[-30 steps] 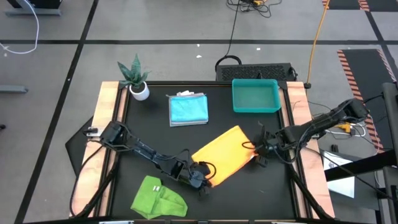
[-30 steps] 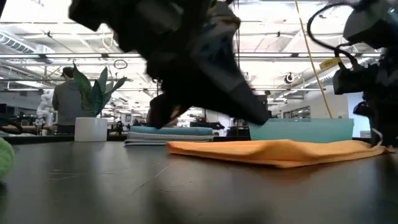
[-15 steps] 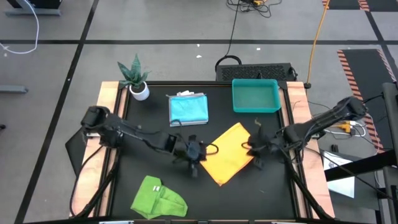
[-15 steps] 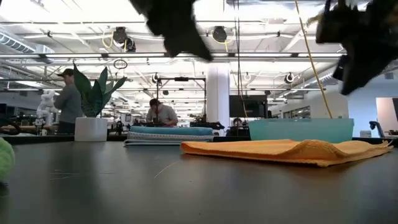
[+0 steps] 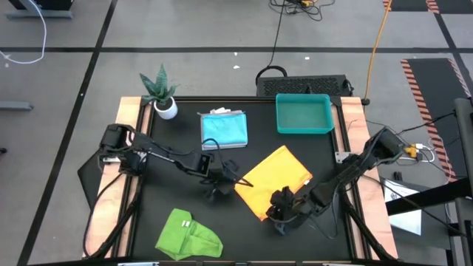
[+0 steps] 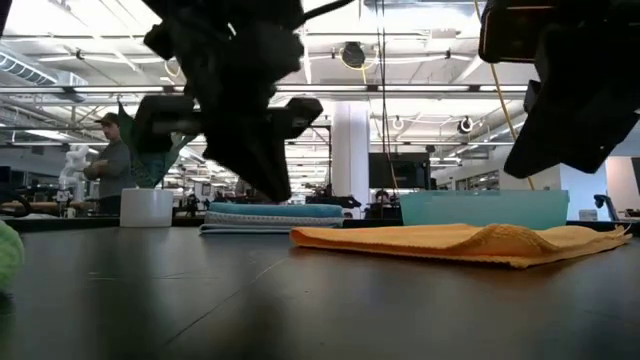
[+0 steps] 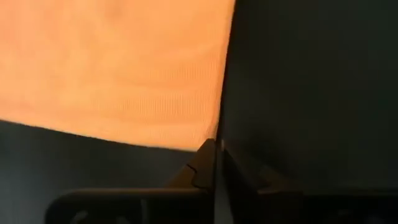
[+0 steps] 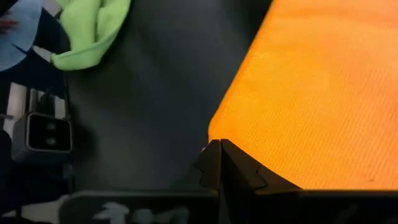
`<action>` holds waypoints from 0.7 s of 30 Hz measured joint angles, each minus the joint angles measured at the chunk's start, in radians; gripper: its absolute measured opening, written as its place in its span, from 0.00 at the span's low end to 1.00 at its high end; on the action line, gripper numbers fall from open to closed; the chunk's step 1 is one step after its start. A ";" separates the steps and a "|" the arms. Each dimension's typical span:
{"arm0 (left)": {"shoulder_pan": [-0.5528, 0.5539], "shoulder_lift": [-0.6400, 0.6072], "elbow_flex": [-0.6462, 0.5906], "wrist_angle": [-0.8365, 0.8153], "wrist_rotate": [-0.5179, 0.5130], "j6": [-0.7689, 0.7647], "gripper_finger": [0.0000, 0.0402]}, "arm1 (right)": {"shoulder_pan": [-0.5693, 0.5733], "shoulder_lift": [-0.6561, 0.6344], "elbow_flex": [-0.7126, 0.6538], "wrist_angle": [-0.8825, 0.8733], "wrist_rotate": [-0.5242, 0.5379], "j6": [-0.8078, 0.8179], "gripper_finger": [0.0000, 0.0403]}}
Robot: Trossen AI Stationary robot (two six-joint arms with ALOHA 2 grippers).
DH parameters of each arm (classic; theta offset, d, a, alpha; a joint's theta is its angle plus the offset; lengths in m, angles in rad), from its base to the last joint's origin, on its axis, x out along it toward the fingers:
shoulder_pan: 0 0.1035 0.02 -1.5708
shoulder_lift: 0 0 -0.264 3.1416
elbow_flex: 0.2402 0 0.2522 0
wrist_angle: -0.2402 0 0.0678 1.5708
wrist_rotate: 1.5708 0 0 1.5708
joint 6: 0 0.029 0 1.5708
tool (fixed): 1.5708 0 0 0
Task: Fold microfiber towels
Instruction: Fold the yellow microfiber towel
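Black tabletop [image 5: 177,140] edged in pale wood, with open workshop floor beyond. Near its middle, toward the right side, yellow-orange towel [image 5: 275,179] lying flat and turned like a diamond, apparently doubled over once, with a low ripple along the top in the low view. Turquoise blue towel [image 5: 224,129] already folded on a neat pile at the back beside the teal tray [image 5: 278,114]; lime green towel [image 5: 188,235] crumpled at the front edge, not yet done. Left gripper [image 5: 220,185] low just beside the yellow cloth's left corner, holding nothing; whether closed or a crack apart, cannot tell. Right gripper [image 5: 283,210] at the cloth's near corner, pinched fully together and empty, tips right at the orange edge in its own wrist view. Judged as handling: very light, limp, slightly grippy pile, no stiffness at all, likely to sag and drag rather than slide cleanly. Best taken by two neighbouring corners, one per claw, pinching both layers at the very edge. Risks: catching only the top layer, or dragging the fold askew.
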 joint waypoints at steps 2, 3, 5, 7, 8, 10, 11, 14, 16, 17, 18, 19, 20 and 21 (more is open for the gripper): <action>0.004 0.016 -0.005 -0.002 -0.002 0.083 0.11 | 0.001 0.017 0.005 0.036 0.001 0.027 0.00; 0.004 0.024 -0.005 0.001 -0.007 0.127 0.13 | 0.001 0.021 0.007 0.050 0.003 0.038 0.00; 0.004 0.043 -0.006 0.002 -0.026 0.209 0.18 | 0.001 0.020 0.006 0.056 0.007 0.059 0.00; 0.003 0.057 -0.007 0.016 -0.038 0.254 0.23 | 0.001 0.019 0.007 0.069 0.018 0.073 0.00; 0.003 0.066 -0.006 0.040 -0.040 0.261 0.26 | 0.001 0.016 0.006 0.068 0.029 0.074 0.00; 0.004 0.071 -0.007 0.050 -0.049 0.273 0.31 | 0.001 0.015 0.006 0.087 0.030 0.075 0.00; 0.003 0.074 -0.008 0.066 -0.057 0.275 0.34 | 0.001 0.014 0.006 0.088 0.030 0.076 0.00; 0.003 0.082 -0.004 0.140 -0.076 0.280 0.39 | 0.001 0.015 0.006 0.089 0.028 0.080 0.00; 0.003 0.085 -0.006 0.137 -0.070 0.307 0.41 | 0.001 0.015 0.006 0.093 0.028 0.087 0.00; 0.005 0.097 -0.004 0.137 -0.054 0.323 0.41 | 0.001 0.015 0.006 0.094 0.028 0.086 0.00; 0.008 0.106 -0.003 0.129 -0.044 0.335 0.42 | 0.001 0.015 0.006 0.100 0.027 0.087 0.00; 0.009 0.115 -0.006 0.114 -0.038 0.340 0.42 | 0.001 0.015 0.006 0.107 0.027 0.087 0.00; 0.009 0.124 -0.001 0.107 -0.033 0.347 0.42 | 0.001 0.015 0.006 0.107 0.027 0.087 0.00; 0.009 0.133 -0.001 0.103 -0.024 0.353 0.42 | 0.001 0.015 0.006 0.107 0.026 0.087 0.00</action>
